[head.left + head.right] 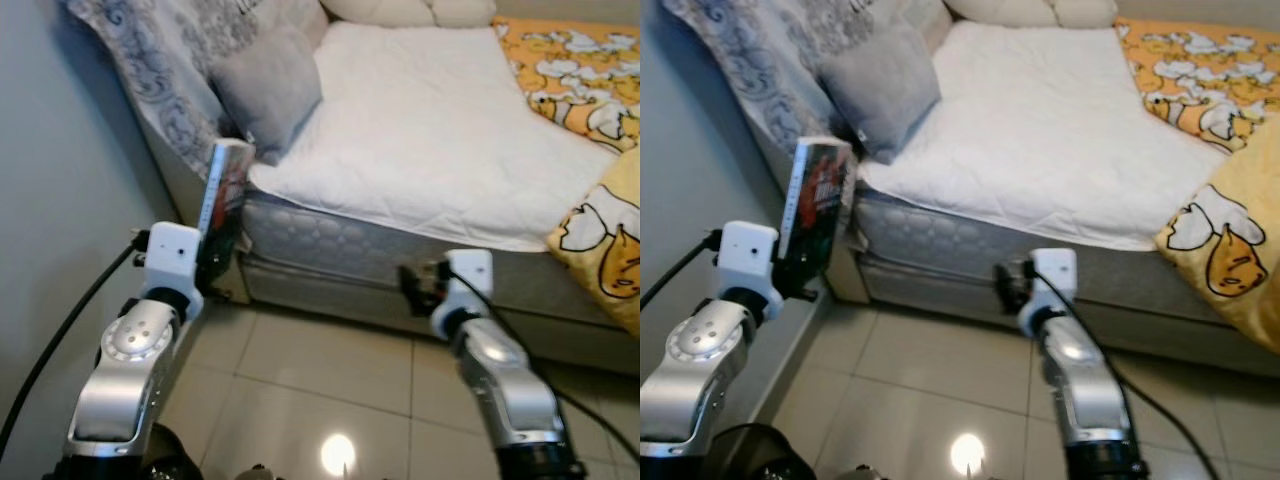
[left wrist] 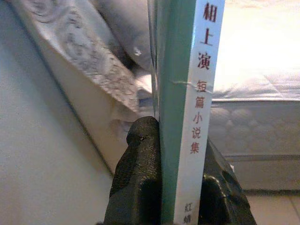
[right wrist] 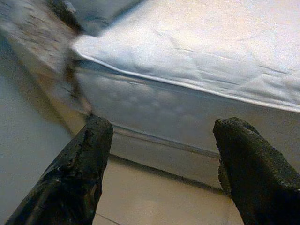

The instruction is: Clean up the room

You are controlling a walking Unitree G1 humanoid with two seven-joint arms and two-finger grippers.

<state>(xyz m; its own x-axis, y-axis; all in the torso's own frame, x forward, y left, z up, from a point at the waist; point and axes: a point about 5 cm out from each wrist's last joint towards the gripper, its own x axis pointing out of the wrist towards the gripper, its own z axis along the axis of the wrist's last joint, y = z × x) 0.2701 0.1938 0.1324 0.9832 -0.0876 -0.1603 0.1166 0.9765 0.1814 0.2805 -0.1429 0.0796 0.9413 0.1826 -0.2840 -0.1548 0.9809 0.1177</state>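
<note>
My left gripper [image 1: 218, 250] is shut on a book [image 1: 224, 195] and holds it upright in front of the bed's near left corner. The book has a white spine with red characters and a dark green cover with some red on it. In the left wrist view the spine [image 2: 199, 93] stands between the two black fingers [image 2: 138, 178]. My right gripper [image 1: 410, 280] is open and holds nothing, just in front of the mattress side [image 3: 187, 112] above the tiled floor.
The bed [image 1: 430, 130] carries a white quilt, a grey pillow [image 1: 265, 85] at its left end and a yellow cartoon blanket [image 1: 590, 90] on the right. A patterned headboard [image 1: 150, 60] leans at the left beside a grey wall [image 1: 60, 180]. Beige floor tiles [image 1: 320, 390] lie below.
</note>
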